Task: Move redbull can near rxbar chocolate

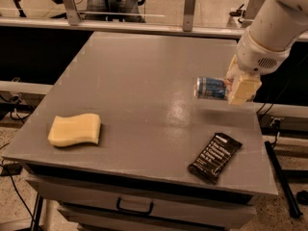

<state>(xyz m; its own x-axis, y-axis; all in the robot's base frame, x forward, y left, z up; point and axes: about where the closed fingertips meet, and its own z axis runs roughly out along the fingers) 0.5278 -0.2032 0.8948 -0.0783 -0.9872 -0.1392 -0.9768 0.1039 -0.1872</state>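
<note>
The redbull can [210, 88] is blue and silver and lies sideways in the air, held a little above the grey table [139, 95] at its right side. My gripper [232, 88], with pale fingers [243, 90], is shut on the can's right end. The white arm comes in from the upper right. The rxbar chocolate [215, 157], a black wrapper with white text, lies flat near the table's front right corner, below the can and apart from it.
A pale yellow sponge [75, 129] lies at the front left of the table. A drawer with a handle [134, 209] sits under the front edge. Metal rails and posts [189, 4] stand behind the table.
</note>
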